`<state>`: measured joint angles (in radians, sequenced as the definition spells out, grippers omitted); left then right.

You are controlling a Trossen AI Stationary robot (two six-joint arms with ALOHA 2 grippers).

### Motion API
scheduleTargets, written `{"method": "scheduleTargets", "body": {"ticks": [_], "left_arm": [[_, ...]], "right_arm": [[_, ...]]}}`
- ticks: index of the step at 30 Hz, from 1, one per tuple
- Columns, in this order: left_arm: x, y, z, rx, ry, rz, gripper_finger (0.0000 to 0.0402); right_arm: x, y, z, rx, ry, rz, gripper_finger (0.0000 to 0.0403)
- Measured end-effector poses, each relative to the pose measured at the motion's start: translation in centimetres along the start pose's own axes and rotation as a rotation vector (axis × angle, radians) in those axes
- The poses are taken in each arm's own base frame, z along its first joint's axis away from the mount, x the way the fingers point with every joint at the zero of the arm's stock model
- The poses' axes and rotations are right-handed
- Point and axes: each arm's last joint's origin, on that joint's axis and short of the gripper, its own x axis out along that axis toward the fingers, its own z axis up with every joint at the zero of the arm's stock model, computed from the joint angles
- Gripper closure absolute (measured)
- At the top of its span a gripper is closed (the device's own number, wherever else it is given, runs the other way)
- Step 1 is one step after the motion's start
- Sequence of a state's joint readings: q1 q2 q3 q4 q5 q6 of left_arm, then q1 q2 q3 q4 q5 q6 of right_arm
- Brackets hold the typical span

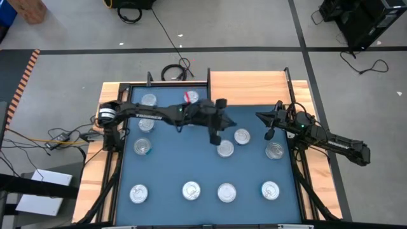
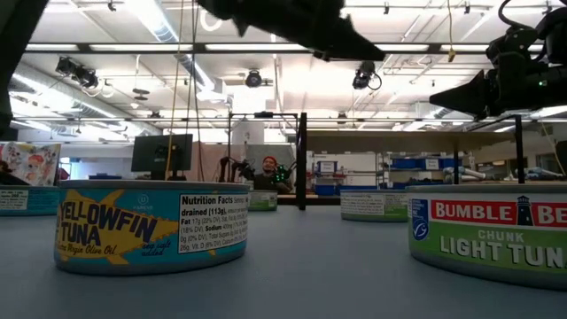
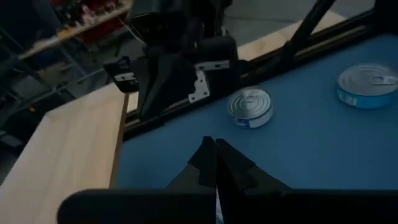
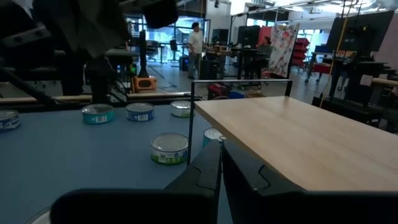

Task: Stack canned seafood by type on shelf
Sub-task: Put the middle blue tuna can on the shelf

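Left gripper (image 1: 215,138) closed, empty; arm partly hides silver-topped tin (image 1: 191,97)

A robotics lab or workshop: an open hall with ceiling strip lights (image 2: 115,46), a monitor (image 2: 162,152), storage racks (image 2: 416,168), floor cables (image 1: 166,35) and a person (image 4: 196,40) among benches.

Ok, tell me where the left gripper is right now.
In the high view the left gripper hangs shut over the blue mat near its middle, reaching in from the left, just above-left of the two central tins and holding nothing.
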<state>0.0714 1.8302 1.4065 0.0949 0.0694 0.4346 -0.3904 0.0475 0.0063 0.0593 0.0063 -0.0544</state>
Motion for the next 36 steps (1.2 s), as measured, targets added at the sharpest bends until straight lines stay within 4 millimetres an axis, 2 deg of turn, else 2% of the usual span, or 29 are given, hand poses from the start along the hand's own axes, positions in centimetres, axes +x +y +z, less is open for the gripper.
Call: {"method": "scheduleTargets", "body": {"ticks": [6, 12, 17, 21, 24, 27, 36], "left_arm": [[-3.8, -3.7, -2.0, -0.023, -0.059, -0.033, 0.0401], [-7.0, -5.9, -4.4, -0.054, -0.111, 0.007, 0.0401], [-7.7, -6.8, -5.9, -0.102, -0.079, -0.002, 0.0401], [-7.6, -6.8, -5.7, -0.107, -0.076, 0.006, 0.0401], [-6.9, -6.3, -4.9, -0.123, -0.057, -0.002, 0.0401], [-5.3, -5.9, -4.5, -0.116, 0.003, -0.041, 0.0401], [2.2, -6.0, -3.9, -0.026, 0.19, -0.169, 0.0393]], "right_arm": [[0.0, 0.0, 0.2, 0.0, -0.016, -0.002, 0.0375], [0.0, 0.0, 0.2, 0.0, -0.025, 0.003, 0.0375], [0.0, 0.0, 0.3, 0.005, -0.035, 0.006, 0.0375], [0.0, 0.0, 0.5, 0.011, -0.057, 0.006, 0.0375], [0.0, 0.0, 0.8, 0.011, -0.081, 0.005, 0.0375], [0.0, 0.0, 0.8, 0.011, -0.083, 0.007, 0.0375], [0.0, 0.0, 0.8, 0.011, -0.082, 0.009, 0.0375]]}}
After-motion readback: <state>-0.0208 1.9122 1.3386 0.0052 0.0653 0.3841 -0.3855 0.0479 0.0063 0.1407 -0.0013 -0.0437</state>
